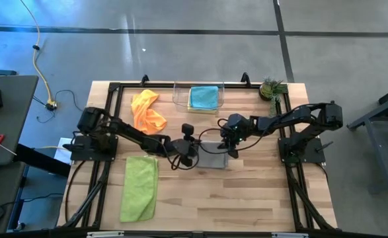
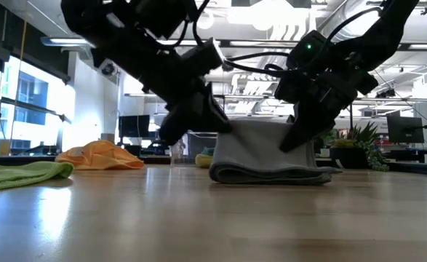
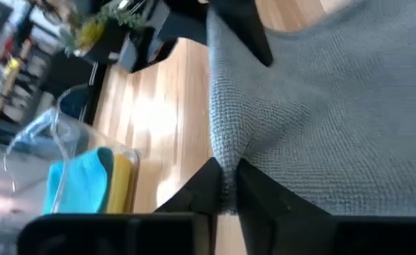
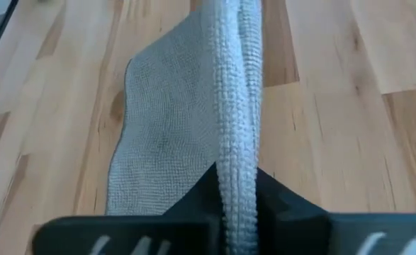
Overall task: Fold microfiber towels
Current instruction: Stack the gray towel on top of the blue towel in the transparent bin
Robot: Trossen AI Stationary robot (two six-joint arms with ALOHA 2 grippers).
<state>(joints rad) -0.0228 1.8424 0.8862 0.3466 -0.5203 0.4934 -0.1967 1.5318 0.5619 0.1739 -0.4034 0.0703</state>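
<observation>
Grey microfiber towel [image 1: 213,157]: we are observing left gripper [image 3: 225,185] and right gripper [image 4: 236,191] both pinching its edges closed.

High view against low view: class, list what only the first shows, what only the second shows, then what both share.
Only the high view shows the teal towel in the clear bin and the lime green towel at full length. Only the low view shows the grey towel stacked in folded layers, its top layer lifted. Both show the left gripper and right gripper pinching the grey towel, plus the orange towel.
</observation>
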